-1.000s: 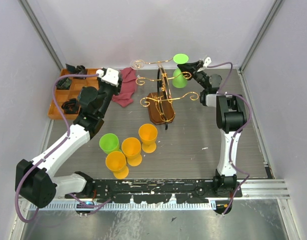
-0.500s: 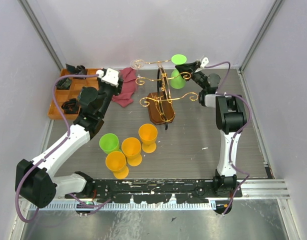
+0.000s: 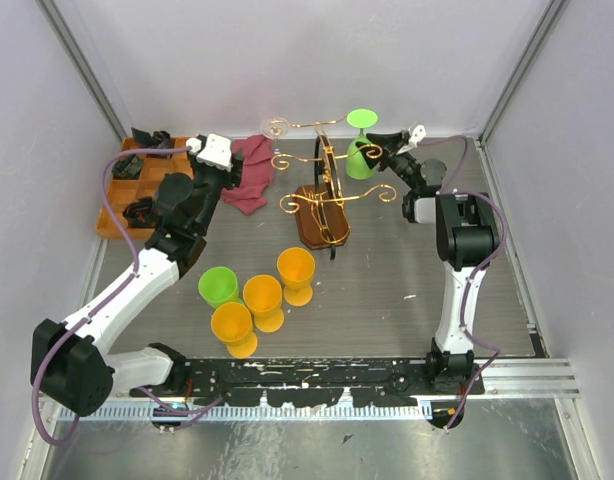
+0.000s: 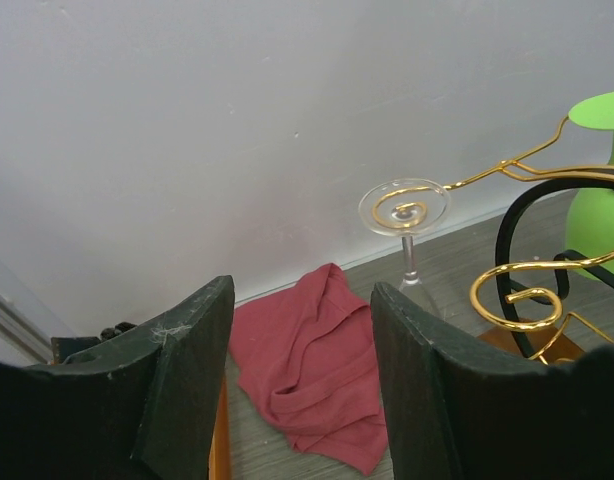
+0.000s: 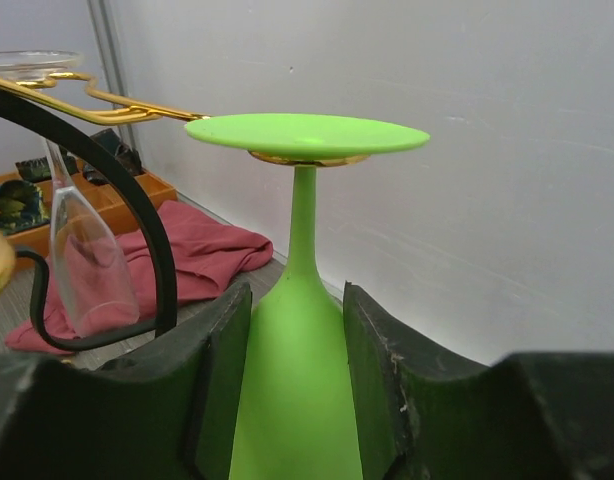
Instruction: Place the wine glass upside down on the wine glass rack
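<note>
Right hand (image 5: 295, 310) has nudged slightly right, letting go of the green wine glass (image 5: 303, 230), which hangs upside down at the far right arm of the rack (image 3: 325, 190). It opens around the bowl, and the flat round foot rests on the gold wire. Left hand (image 4: 302, 295) is spread and empty, near the red cloth (image 4: 307, 370). Hanging looks nearly done, leaving only backing off. A clear glass (image 4: 405, 215) already hangs on the far left arm. The green glass looks like matte opaque plastic with a thin stem. The rack is shiny thin wire with spiral curls on an oval dark wood base (image 3: 322, 228). Orange and green cups (image 3: 255, 300) stand on the grey bench (image 3: 387, 280)
</note>
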Controlling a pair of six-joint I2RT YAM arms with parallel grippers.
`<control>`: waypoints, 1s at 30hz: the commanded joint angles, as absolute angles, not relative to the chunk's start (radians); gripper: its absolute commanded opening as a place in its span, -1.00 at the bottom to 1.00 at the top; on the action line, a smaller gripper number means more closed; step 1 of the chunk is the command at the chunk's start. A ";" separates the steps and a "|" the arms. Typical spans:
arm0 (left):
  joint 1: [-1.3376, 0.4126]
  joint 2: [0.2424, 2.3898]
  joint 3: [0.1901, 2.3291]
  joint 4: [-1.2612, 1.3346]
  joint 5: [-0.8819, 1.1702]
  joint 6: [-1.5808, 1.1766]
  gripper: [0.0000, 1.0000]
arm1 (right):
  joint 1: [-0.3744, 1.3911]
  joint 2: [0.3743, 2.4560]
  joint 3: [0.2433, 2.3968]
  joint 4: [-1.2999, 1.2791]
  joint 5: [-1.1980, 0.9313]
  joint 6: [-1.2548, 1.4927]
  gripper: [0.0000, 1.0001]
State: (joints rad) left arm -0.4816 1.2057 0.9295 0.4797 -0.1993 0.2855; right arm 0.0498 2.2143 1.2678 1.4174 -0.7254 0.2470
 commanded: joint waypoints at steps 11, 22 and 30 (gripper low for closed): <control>-0.432 1.211 1.025 0.356 -0.230 0.220 0.32 | -0.071 1.992 1.036 1.388 -0.649 0.203 -0.04; -0.379 1.219 1.149 0.086 -0.243 0.091 0.44 | -0.081 1.571 1.052 0.696 -0.359 0.031 -0.04; -0.341 1.252 1.255 -0.171 -0.169 -0.003 0.60 | -0.077 1.399 1.236 0.136 -0.315 -0.048 0.07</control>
